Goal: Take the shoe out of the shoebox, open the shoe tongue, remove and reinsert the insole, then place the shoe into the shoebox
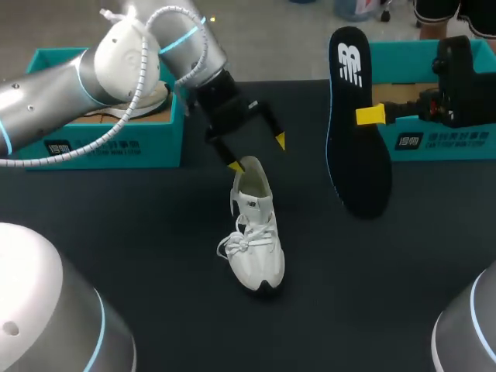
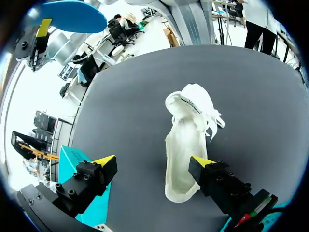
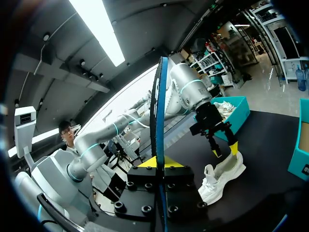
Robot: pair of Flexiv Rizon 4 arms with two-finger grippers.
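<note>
Right claw [image 1: 372, 115] clamped on the insole [image 1: 360, 174], up beside the shoe [image 1: 256, 232]; left claw [image 1: 257, 153] spread apart over its heel, so reinsertion and boxing remain

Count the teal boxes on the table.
2. Left teal box at the table's far-left edge; right teal box at the far-right edge, partly hidden behind the right gripper holding the insole.

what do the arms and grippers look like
Both arms are rounded silver-white shells with light-blue rings at the joints; the left arm carries a white coiled cable. The left gripper and right gripper are black with yellow fingertips.
</note>
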